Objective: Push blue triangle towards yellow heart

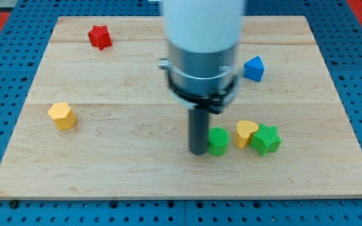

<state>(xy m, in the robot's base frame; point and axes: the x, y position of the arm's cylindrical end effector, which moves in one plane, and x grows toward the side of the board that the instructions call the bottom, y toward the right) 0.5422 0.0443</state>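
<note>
The blue triangle (254,68) lies on the wooden board at the view's right, upper half. The yellow heart (246,133) lies below it, in the lower right part of the board, between a green round block (219,141) on its left and a green star (266,139) on its right; it touches both or nearly so. My tip (198,151) is down on the board right at the left side of the green round block, well below and left of the blue triangle. The arm's white and grey body hides the board's top middle.
A red star (99,37) sits near the board's top left. A yellow hexagon (62,115) sits at the left. The wooden board (105,169) lies on a blue pegboard surface.
</note>
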